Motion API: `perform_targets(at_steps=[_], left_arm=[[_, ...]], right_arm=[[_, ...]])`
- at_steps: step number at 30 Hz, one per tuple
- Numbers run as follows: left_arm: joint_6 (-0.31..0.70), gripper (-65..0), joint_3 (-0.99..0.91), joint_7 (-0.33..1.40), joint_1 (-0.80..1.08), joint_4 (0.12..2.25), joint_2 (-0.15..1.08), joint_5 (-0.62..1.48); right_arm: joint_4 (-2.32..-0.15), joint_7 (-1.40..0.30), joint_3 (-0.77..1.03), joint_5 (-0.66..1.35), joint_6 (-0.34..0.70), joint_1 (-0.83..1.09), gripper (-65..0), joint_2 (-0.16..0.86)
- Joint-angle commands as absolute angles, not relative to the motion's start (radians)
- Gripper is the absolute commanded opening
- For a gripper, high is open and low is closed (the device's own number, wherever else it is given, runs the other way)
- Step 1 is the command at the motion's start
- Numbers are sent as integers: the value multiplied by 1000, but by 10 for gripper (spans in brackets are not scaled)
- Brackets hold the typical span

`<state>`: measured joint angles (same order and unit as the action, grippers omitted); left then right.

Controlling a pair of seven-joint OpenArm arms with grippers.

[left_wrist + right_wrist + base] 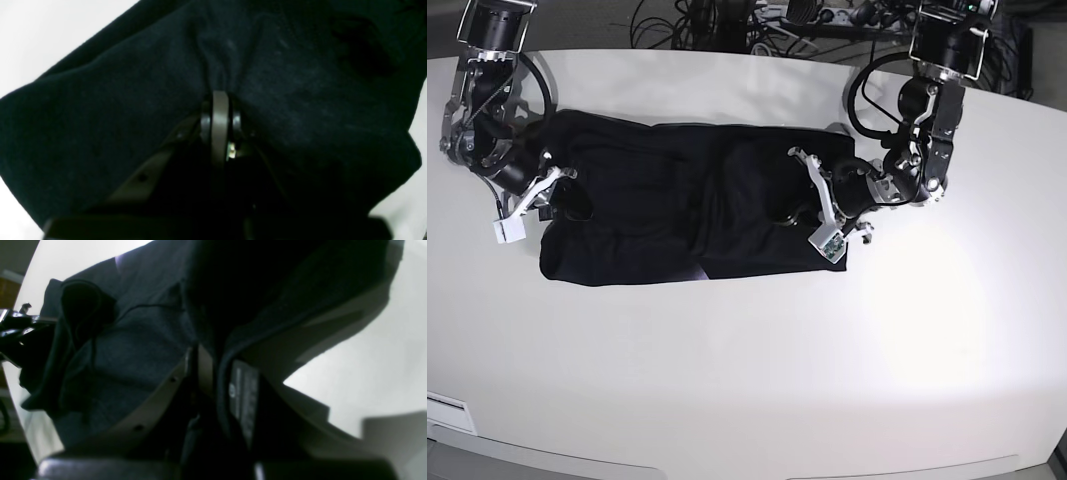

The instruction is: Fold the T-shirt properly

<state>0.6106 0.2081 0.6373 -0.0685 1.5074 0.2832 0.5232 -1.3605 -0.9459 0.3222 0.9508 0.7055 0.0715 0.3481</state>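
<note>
The black T-shirt [657, 200] lies spread in a long, plain black band across the white table; no print shows. My left gripper [804, 205] sits at the shirt's right end. In the left wrist view it [218, 96] is shut on a pinch of the cloth [133, 100], with wrinkles running out from the tips. My right gripper [557, 198] is at the shirt's left end. In the right wrist view it [200, 355] is shut on an edge of the cloth [140, 350].
The white table [747, 380] stretches wide in front of the shirt. A tangle of cables [727, 20] lies behind the table's back edge. Both arm bases stand at the back corners.
</note>
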Motion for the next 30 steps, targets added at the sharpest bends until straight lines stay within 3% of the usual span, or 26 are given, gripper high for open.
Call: perform_targets(at_steps=[1, 3, 6, 9, 18, 30], left_arm=[[615, -650, 208, 690, -79, 1524, 294, 518], [614, -638, 208, 693, -96, 1546, 299, 554], [614, -516, 198, 733, -127, 1573, 302, 584], [614, -452, 169, 768, -156, 1579, 302, 604], [614, -453, 54, 767, -159, 1579, 305, 604], [614, -453, 55, 763, -83, 1579, 305, 605]], right_arm=[[-1369, -970, 323, 881, 698, 56, -650, 372], [-1369, -970, 323, 804, 698, 38, -650, 384], [-1369, -959, 323, 722, 668, 22, -650, 414], [-1376, -920, 323, 671, 609, 17, -650, 463], [-1516, -894, 323, 553, 466, 20, -650, 524], [-1825, -967, 323, 931, 476, 20, -650, 517]])
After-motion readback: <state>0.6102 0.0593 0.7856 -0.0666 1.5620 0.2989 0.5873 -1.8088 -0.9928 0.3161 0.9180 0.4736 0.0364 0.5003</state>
